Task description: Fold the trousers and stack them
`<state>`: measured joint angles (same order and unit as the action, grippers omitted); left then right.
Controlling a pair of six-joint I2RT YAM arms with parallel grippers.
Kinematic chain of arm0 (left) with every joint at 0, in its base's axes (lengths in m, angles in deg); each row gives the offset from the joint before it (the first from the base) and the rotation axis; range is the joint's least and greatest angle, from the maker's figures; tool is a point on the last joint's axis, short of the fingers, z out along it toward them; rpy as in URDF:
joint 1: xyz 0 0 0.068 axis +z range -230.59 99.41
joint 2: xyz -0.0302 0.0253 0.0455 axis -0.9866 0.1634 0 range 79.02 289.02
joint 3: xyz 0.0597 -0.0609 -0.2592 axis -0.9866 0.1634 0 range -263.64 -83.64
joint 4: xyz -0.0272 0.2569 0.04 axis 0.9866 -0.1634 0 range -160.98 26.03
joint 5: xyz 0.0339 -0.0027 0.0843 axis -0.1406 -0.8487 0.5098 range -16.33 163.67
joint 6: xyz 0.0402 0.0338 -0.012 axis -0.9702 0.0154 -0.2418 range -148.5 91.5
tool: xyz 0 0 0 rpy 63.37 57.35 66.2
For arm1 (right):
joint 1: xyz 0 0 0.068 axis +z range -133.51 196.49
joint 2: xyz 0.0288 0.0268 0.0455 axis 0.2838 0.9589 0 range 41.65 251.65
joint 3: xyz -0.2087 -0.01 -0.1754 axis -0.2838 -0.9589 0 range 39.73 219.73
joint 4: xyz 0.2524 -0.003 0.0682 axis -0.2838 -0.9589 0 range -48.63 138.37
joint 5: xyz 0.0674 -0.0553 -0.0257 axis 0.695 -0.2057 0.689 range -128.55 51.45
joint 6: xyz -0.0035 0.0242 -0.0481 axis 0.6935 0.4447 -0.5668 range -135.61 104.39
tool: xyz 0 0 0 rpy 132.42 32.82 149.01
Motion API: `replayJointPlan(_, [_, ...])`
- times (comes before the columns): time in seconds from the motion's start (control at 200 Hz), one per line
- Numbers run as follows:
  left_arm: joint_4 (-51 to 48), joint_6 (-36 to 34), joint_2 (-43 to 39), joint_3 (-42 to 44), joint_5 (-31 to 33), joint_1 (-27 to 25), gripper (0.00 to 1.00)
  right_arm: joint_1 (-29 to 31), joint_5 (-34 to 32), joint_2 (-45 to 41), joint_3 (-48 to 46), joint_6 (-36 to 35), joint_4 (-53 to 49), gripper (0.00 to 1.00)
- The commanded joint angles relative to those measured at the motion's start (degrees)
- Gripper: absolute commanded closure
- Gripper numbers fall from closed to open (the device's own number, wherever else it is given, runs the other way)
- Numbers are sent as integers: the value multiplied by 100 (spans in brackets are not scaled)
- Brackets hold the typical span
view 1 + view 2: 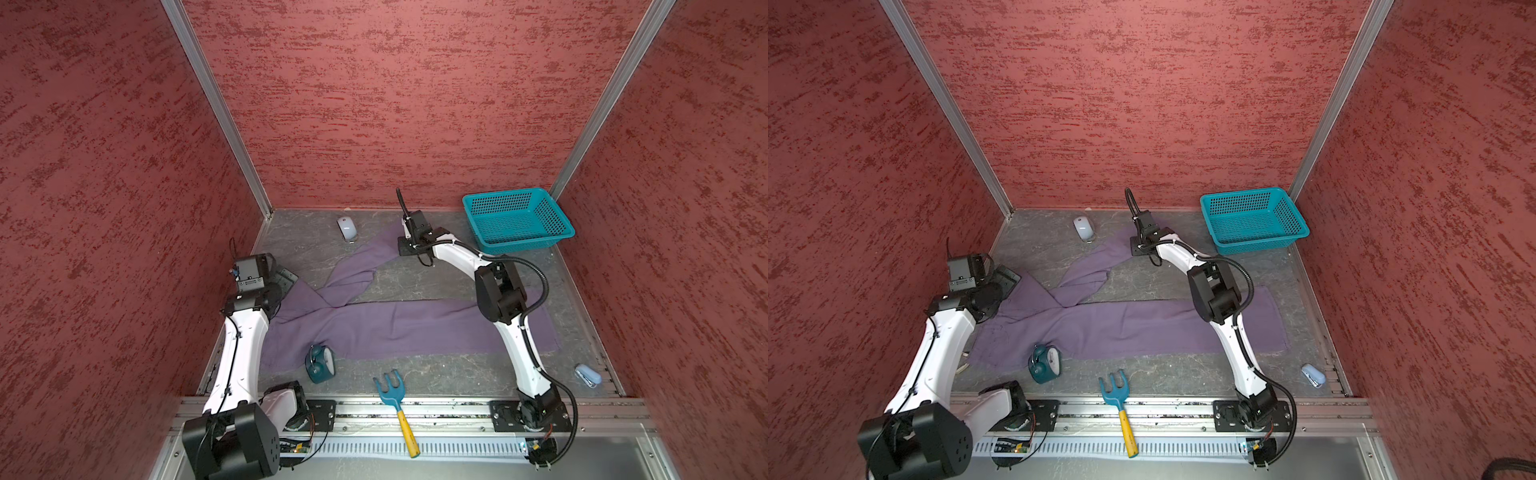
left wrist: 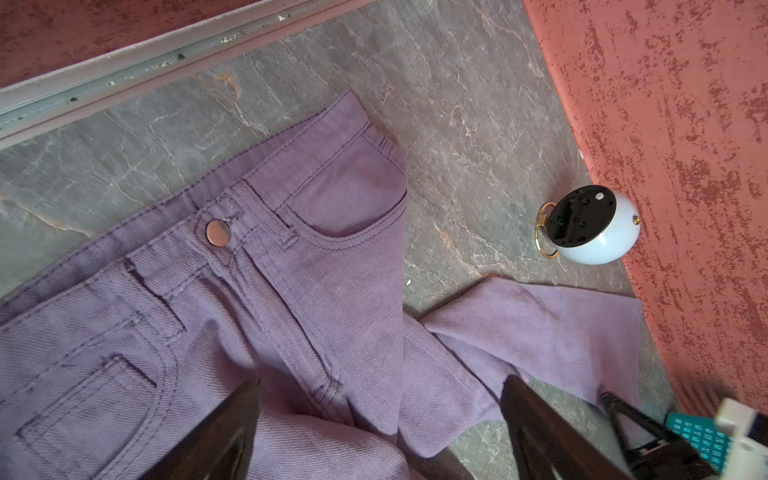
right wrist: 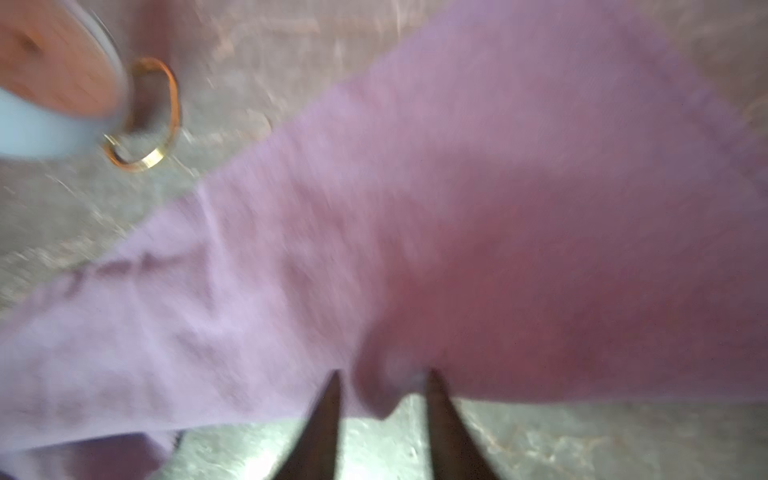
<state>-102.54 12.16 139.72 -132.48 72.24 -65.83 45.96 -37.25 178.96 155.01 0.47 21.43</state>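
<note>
Left wrist view alone shows trousers (image 2: pixel 291 299) button (image 2: pixel 219 232), left tool (image 2: pixel 380 380) spread; right wrist view blurred: right tool (image 3: pixel 383 372) cannot tell.

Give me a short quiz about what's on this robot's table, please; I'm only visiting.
1. True or false: the trousers lie inside the teal basket.
2. Which thing lies across the front metal rail? A alarm clock; B toy rake; C stapler.
3. Fill in: the ___ gripper stands open near the trousers' button.
Key: 1 false; 2 B; 3 left gripper.
</note>
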Motion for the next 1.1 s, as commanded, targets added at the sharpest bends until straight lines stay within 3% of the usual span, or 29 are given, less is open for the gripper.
replayJointPlan(0.0, [28,-16,-16,49,-61,-44,9,-29,283,142,375,91,49,28])
replayJointPlan(0.19, [51,-56,158,-32,-37,-47,9,-29,204,846,1316,115,-597,18])
replayJointPlan(0.306, [138,-85,295,-28,-34,-51,10,-22,287,1063,1548,139,-725,18])
replayJointPlan(0.456, [230,-59,531,-29,-85,-52,9,-12,348,1185,1436,280,-852,26])
replayJointPlan(0.496, [257,-54,594,-35,-92,-57,10,-4,321,1169,1325,282,-839,30])
replayJointPlan(0.556, [276,-21,677,-63,-115,-79,10,-3,330,1124,1174,269,-792,49])
replayJointPlan(0.601, [302,2,718,-79,-136,-107,10,-3,325,1026,1001,264,-747,82])
replayJointPlan(0.641, [323,12,753,-111,-131,-146,10,-1,277,879,849,270,-666,100])
replayJointPlan(0.797, [308,9,804,-236,-52,-336,10,-102,-88,-1,484,-3,-558,100])
replayJointPlan(1.097, [359,14,726,-147,-127,-457,10,-715,-752,-2606,38,-280,-684,100])
